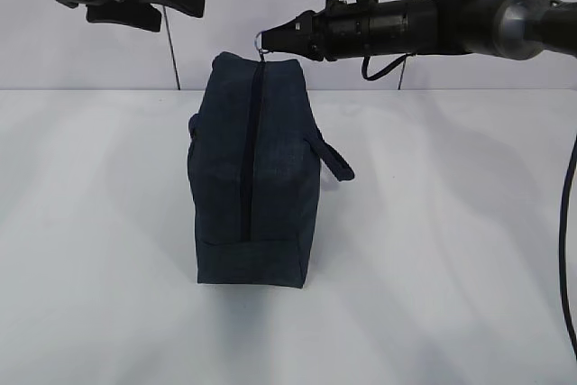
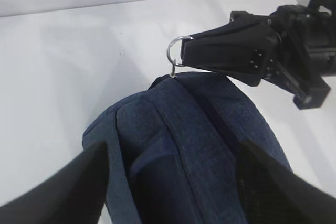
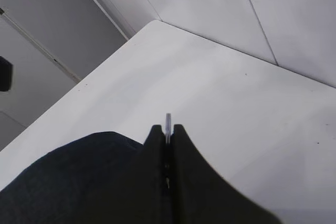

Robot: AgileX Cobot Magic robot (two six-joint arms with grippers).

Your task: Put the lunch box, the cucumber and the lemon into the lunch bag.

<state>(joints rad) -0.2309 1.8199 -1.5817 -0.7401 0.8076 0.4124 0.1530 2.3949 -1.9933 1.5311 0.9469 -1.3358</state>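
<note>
The dark navy lunch bag [image 1: 257, 178] stands on end on the white table, its zipper [image 1: 251, 151] running down the side facing me. My right gripper [image 1: 275, 41] reaches in from the right and is shut on the silver ring pull [image 1: 261, 42] at the bag's top; the ring also shows in the left wrist view [image 2: 176, 51] and the right wrist view [image 3: 168, 121]. My left gripper [image 1: 126, 11] hangs open above and left of the bag; in its own view the bag [image 2: 184, 145] lies between its spread fingers [image 2: 58, 192]. Lunch box, cucumber and lemon are out of view.
The bag's strap handle [image 1: 334, 160] sticks out on its right side. The white table [image 1: 433, 268] runs back to a pale wall. A black cable [image 1: 568, 223] hangs at the right edge.
</note>
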